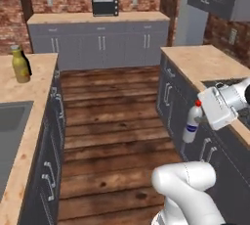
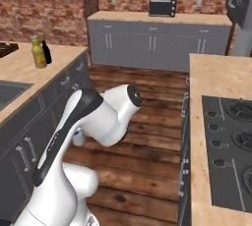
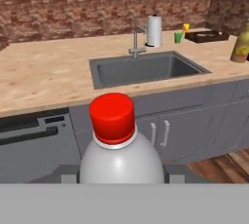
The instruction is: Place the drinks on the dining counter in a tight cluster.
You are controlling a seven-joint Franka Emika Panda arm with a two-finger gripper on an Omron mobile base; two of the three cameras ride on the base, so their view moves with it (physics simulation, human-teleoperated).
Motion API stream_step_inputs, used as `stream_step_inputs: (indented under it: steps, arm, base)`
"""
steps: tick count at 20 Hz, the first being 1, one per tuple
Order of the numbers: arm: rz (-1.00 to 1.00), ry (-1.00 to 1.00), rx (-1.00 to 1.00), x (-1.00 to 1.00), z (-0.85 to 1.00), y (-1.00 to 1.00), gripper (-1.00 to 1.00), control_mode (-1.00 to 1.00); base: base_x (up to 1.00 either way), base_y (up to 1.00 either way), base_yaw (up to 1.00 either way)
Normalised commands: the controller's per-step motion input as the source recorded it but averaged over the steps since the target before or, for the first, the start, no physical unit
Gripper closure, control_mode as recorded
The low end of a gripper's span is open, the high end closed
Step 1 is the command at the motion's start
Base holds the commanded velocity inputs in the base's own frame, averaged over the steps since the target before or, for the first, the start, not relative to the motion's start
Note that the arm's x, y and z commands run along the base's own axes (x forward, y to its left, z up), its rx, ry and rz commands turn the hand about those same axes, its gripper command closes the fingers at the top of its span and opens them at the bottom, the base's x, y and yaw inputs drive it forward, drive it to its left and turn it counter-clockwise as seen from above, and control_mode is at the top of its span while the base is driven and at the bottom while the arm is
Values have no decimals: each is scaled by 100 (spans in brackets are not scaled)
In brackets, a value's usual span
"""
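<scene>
Gripper (image 1: 204, 117) pinches the upright red-capped bottle (image 1: 192, 123) over the floor. Dining counter (image 3: 53, 72) lies straight ahead of the hand; the yellow-olive bottle (image 3: 241, 45) stands far right.

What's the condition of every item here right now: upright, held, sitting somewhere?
Red-capped bottle: upright, held in the gripper, jaws shut on it, above the floor.
Yellow-olive bottle: upright on the dining counter.
Dark wine bottle: upright, close beside the yellow-olive one.
Sink: empty.
Green cup: upright behind the sink.
Yellow-orange cup: upright by the green cup.
</scene>
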Motion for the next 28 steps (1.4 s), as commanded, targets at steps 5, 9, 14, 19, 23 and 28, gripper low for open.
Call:
stream_step_inputs:
  steps: [5,9,14,19,23,28]
  arm:
    - [0,0,0,0,0,0,100,100]
    - [0,0,0,0,0,0,100,100]
    - [0,0,0,0,0,0,100,100]
    - [0,0,0,0,0,0,100,100]
    - [0,0,0,0,0,0,100,100]
    - [0,0,0,0,0,0,100,100]
  base:
    - [100,-1,30]
    - [100,-2,23]
    - [100,-3,24]
    - [93,-21,44]
    - [39,-22,52]
    - [34,-32,73]
